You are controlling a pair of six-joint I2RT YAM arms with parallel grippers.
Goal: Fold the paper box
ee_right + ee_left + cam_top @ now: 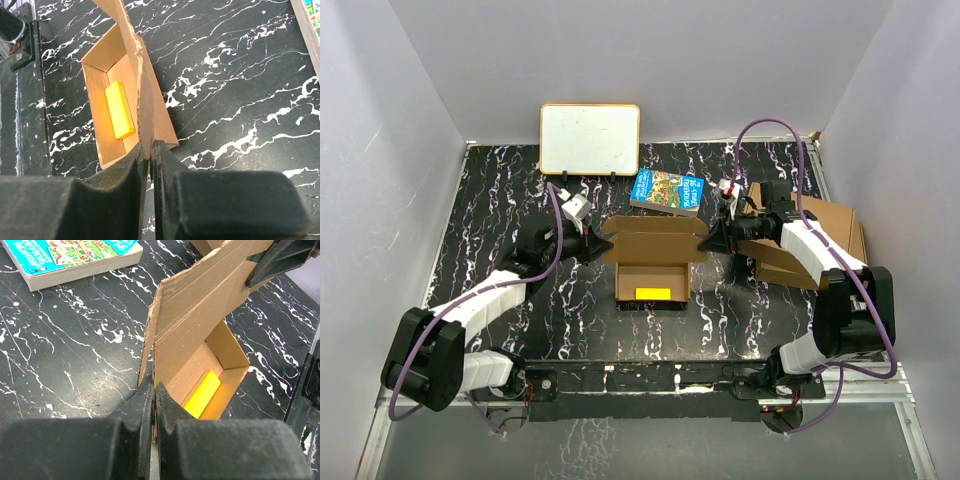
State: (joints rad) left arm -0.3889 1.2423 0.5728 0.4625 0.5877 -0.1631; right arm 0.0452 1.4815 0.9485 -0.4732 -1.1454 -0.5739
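Two black pincers, L gripper (152, 387) & R gripper (149, 145), each clenched on opp. ends of raised rear flap of plain brown cardboard paper box (653, 265), sitting mid black white-veined table (500, 200) w/ flat yellow block (653, 293) inside.

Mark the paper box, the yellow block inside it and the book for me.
paper box (655, 240): top external view, on its back flap.
yellow block (120, 111): right wrist view, on its top face.
book (668, 191): top external view, on its front cover.

Book (668, 192) behind paper box (655, 268); block (653, 293) inside.
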